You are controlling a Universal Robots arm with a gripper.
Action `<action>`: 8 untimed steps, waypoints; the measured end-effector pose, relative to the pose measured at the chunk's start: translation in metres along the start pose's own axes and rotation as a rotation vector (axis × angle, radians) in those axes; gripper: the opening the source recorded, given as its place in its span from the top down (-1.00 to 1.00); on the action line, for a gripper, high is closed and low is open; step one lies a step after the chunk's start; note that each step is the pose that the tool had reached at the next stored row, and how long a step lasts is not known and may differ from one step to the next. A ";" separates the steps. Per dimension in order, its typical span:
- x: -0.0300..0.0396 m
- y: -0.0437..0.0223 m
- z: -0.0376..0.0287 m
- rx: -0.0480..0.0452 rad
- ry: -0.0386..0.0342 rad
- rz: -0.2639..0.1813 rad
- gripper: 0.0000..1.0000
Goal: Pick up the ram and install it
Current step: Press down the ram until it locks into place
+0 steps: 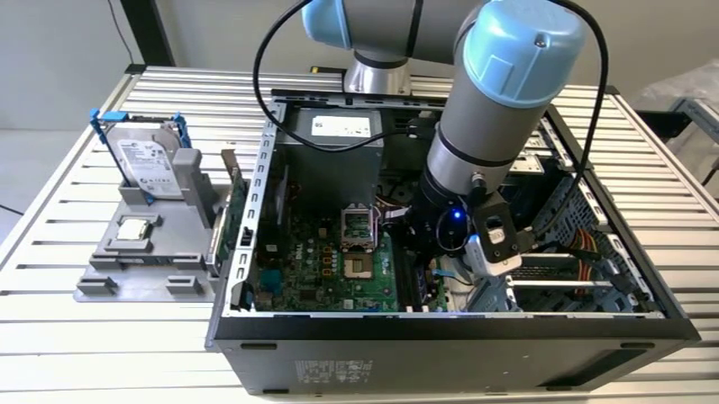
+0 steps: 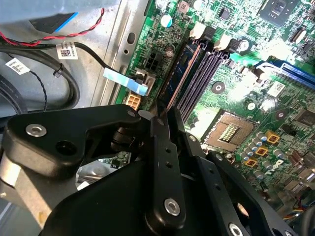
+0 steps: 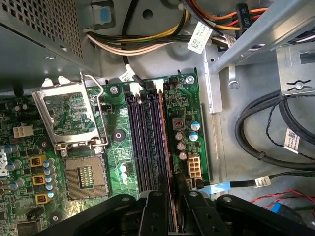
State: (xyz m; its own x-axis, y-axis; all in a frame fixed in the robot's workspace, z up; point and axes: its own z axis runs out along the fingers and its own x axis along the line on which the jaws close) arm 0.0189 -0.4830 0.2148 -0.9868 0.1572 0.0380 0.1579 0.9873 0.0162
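1. While seen in the exterior view, reaches the gripper [image 1: 433, 244] deep into the computer case [image 1: 258, 210], hemmed by case walls.
2. In the second wrist view, clamps jaws shut on the ram [image 2: 178, 73], edge-on over the outermost slot toward 1 o'clock.
3. In the first wrist view, risks jamming if tilted; little side room beside the capacitors [image 3: 183, 142].

You are looking at a robotics lab or test workshop, not a home. The open computer case [image 1: 450, 328] lies on a worktable of ribbed aluminium profiles [image 1: 101, 337], and the arm [image 1: 494, 109] reaches down into it. Well away from the gripper [image 1: 433, 252], outside the case, a grey fixture [image 1: 146, 261] holds a hard drive [image 1: 146, 164] and a processor chip [image 1: 135, 227] in prepared places. Behind stand plain pale walls [image 1: 56, 59]
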 end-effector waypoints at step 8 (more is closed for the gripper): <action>0.0000 -0.0001 -0.0001 0.0009 0.0000 0.000 -1.00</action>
State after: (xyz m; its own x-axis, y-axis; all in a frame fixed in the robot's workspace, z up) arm 0.0189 -0.4831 0.2149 -0.9868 0.1573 0.0380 0.1580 0.9873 0.0153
